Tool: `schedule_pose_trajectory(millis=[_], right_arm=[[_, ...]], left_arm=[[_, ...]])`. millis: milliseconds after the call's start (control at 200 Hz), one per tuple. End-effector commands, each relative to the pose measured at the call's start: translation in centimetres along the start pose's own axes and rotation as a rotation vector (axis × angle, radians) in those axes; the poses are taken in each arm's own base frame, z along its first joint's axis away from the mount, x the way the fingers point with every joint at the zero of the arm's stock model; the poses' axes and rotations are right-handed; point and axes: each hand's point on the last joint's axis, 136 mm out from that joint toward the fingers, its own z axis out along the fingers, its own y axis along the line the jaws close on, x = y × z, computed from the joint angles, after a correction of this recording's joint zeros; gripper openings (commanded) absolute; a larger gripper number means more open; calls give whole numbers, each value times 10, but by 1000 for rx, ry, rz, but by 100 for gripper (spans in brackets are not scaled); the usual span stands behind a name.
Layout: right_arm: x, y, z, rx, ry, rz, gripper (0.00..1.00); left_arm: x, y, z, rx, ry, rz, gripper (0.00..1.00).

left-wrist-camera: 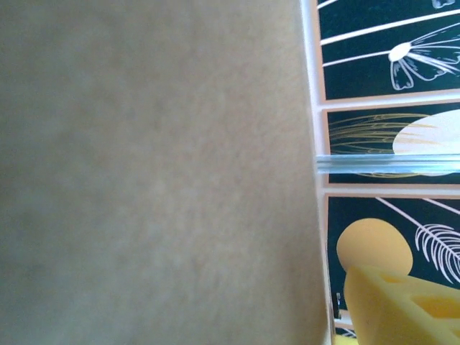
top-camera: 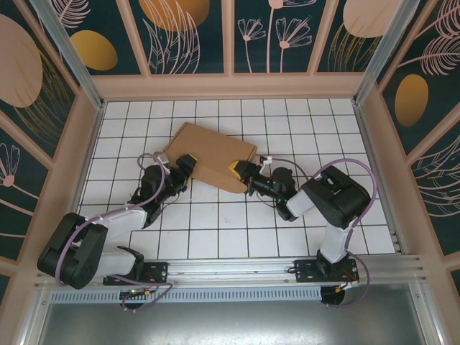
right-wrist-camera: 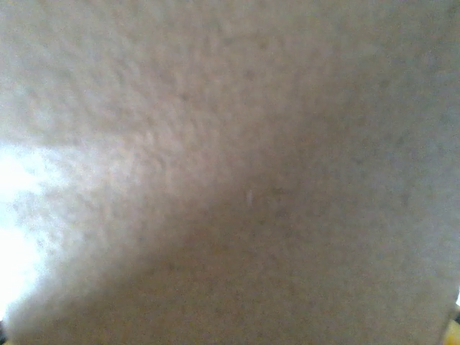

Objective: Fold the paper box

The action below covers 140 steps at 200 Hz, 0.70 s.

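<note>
The paper box point(top-camera: 213, 152) lies just ahead of my left gripper point(top-camera: 187, 163) and right gripper point(top-camera: 238, 169), against both. I cannot tell whether either one is clamped on it. I judge it light, thin and easily creased, so I'd pinch a flap edge.

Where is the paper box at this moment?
In the top view the paper box lies askew on the far half of the table, left of centre, the left jaws at its left edge and the right jaws at its near corner.
</note>
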Motion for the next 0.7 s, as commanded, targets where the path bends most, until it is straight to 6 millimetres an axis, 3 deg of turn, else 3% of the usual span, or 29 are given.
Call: schedule_pose_trajectory(millis=[0, 225, 440, 696], right_arm=[[14, 34, 6, -137, 49, -15, 48], [25, 45, 14, -181, 82, -5, 47], [27, 47, 13, -185, 82, -11, 48], [12, 44, 6, -134, 49, -76, 71]], left_arm=[[-18, -19, -7, 72, -115, 42, 76], [-22, -30, -5, 131, -131, -3, 69], [-26, -44, -8, 183, -145, -28, 50], [-24, -44, -16, 183, -139, -40, 43]])
